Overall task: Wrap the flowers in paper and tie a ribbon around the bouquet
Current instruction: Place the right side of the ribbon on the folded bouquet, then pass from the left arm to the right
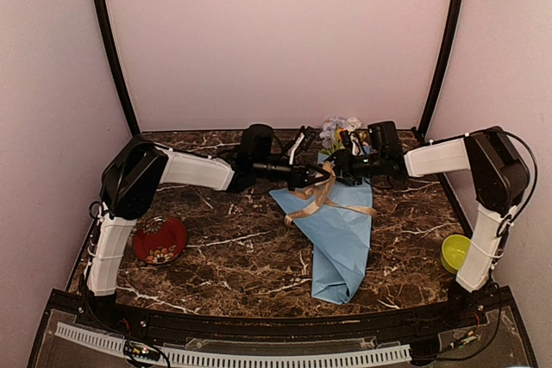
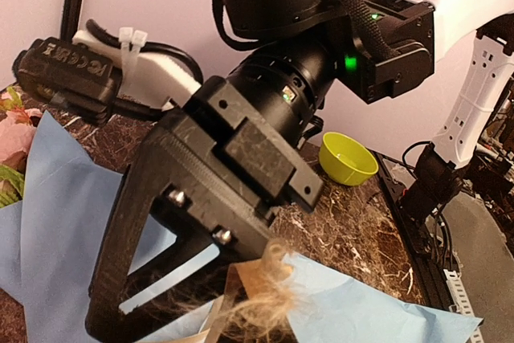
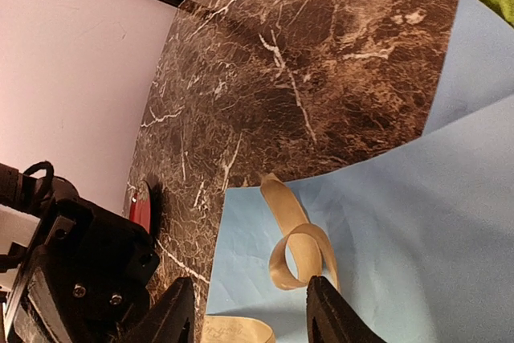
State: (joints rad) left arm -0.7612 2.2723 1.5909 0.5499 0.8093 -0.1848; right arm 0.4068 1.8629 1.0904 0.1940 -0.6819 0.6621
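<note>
The bouquet lies along the table's middle, its light blue paper [image 1: 341, 239] wrapped in a cone with the flowers [image 1: 339, 129] at the far end. The tan ribbon [image 1: 321, 200] crosses the cone in loose loops. My left gripper [image 1: 309, 177] is shut at the cone's left side, and a frayed ribbon end [image 2: 269, 291] rises from its jaws in the left wrist view. My right gripper [image 1: 339, 167] faces it closely from the right. Its jaws [image 3: 250, 315] stand open over the paper [image 3: 418, 222], and a ribbon loop [image 3: 301, 255] lies free between the fingertips.
A red patterned dish [image 1: 159, 239] sits at the near left. A yellow-green bowl [image 1: 454, 252] stands by the right arm's base. The right arm's wrist [image 2: 265, 94] fills most of the left wrist view. Pink walls close in the back and sides.
</note>
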